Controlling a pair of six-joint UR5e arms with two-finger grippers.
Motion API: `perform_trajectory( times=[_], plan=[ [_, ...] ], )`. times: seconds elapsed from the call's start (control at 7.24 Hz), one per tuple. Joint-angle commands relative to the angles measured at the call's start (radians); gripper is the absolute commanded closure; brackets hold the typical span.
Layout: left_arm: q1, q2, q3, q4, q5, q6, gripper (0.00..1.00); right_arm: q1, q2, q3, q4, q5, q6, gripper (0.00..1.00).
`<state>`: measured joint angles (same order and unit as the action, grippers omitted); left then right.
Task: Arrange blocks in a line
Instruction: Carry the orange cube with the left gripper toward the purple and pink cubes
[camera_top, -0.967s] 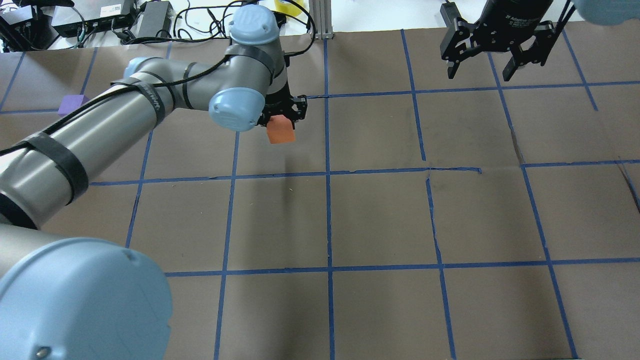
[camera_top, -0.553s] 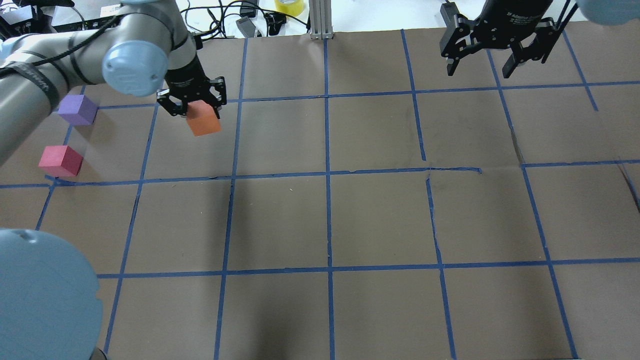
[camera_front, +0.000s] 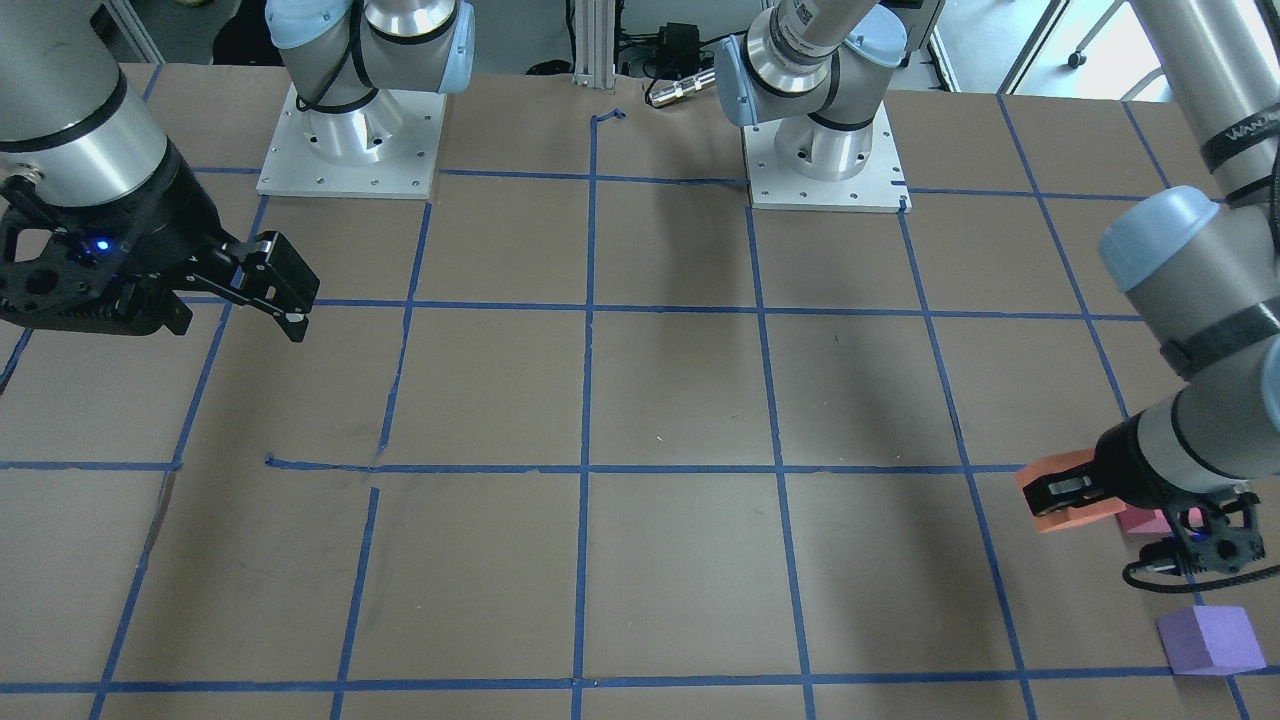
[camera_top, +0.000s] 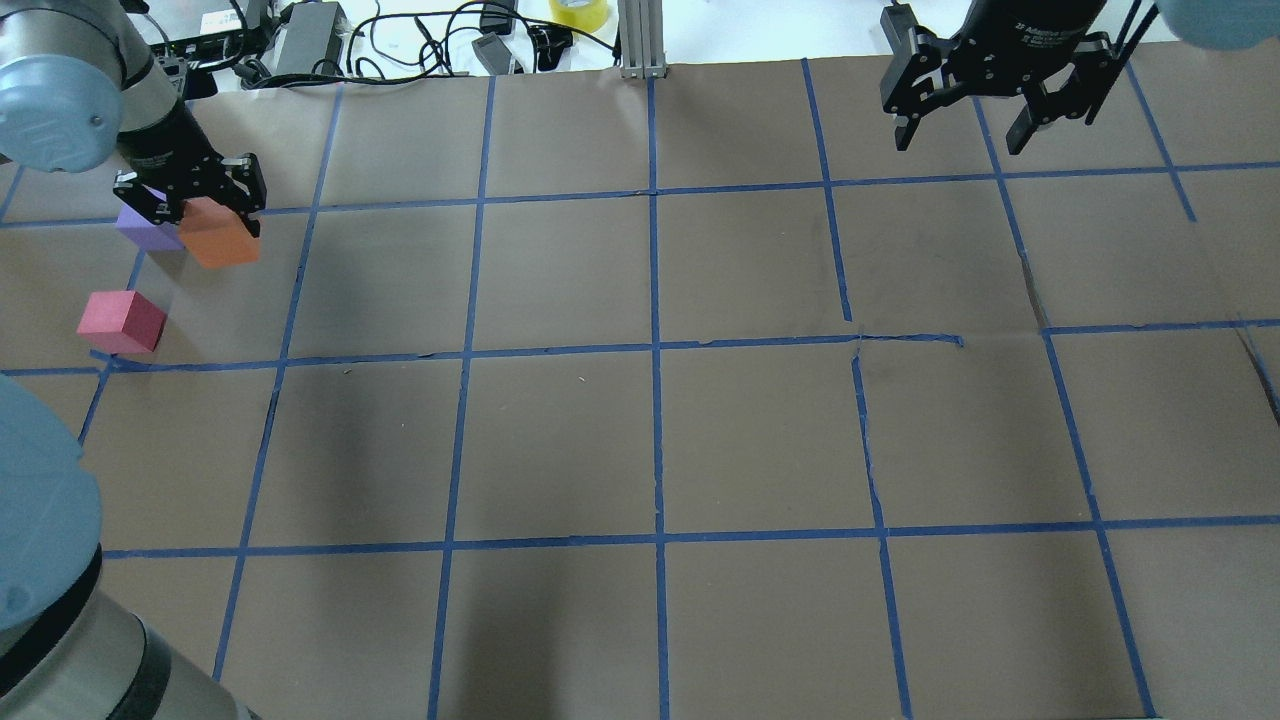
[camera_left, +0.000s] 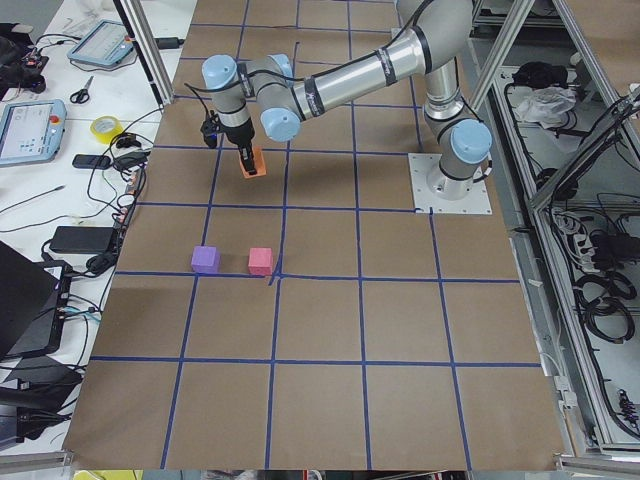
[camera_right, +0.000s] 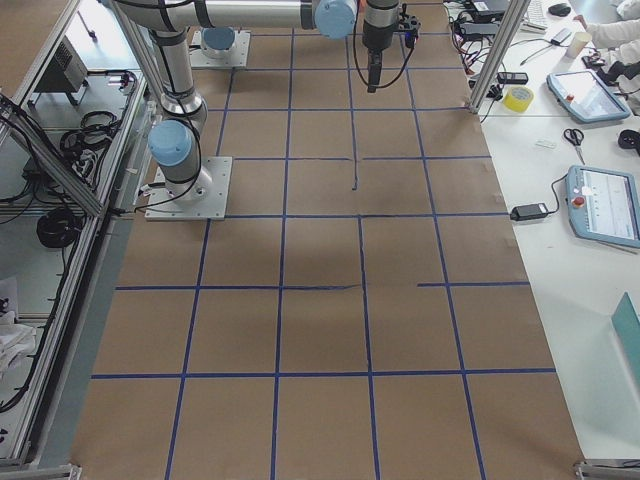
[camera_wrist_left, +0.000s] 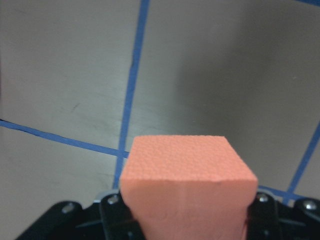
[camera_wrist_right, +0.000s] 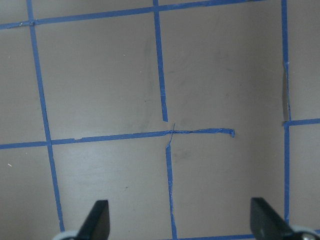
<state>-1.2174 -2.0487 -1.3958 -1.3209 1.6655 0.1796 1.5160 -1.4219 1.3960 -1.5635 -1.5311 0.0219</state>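
Jaws of the left gripper (camera_top: 192, 212) are closed on the orange block (camera_top: 220, 240), which we see gripped on two opposite faces and raised off the bench (camera_top: 760, 440). In the left wrist view the orange block (camera_wrist_left: 187, 172) fills the lower centre, with the brown surface and blue tape lines (camera_wrist_left: 131, 85) beyond it. We locate this gripper near the far left corner of the bench.

The purple block (camera_top: 142, 230) rests on the bench close to the left edge; in the overhead view the gripper overlaps it, so we cannot tell the gap between it and the orange block. The red-pink block (camera_top: 122, 322) rests apart from it along the same edge, nearer the robot's side, just beside a crossing of tape lines.

The right gripper (camera_top: 960, 142) hangs above the bench by the far edge, toward the right corner. Its jaws stand wide apart and hold nothing; its wrist view shows one fingertip (camera_wrist_right: 97, 220) at each lower corner.
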Motion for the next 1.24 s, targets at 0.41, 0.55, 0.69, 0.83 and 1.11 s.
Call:
perform_trajectory(
  times=[0.41, 0.55, 0.69, 0.83, 1.11],
  plan=[
    [0.220, -0.151, 0.093, 0.148, -0.007, 0.196, 1.00, 0.001, 0.000, 0.000, 0.003, 0.000, 0.000, 0.00],
    [0.225, -0.177, 0.115, 0.167, -0.009, 0.196, 1.00, 0.001, 0.000, 0.001, 0.003, 0.000, 0.000, 0.00],
    [0.223, -0.194, 0.136, 0.170, -0.024, 0.196, 1.00, 0.001, 0.000, 0.000, 0.003, 0.002, 0.000, 0.00],
    [0.223, -0.215, 0.146, 0.186, -0.074, 0.236, 1.00, 0.001, 0.000, 0.000, 0.003, 0.002, 0.000, 0.00],
    [0.223, -0.238, 0.146, 0.198, -0.095, 0.331, 1.00, 0.001, 0.000, 0.001, 0.002, 0.000, 0.000, 0.00]
  ],
)
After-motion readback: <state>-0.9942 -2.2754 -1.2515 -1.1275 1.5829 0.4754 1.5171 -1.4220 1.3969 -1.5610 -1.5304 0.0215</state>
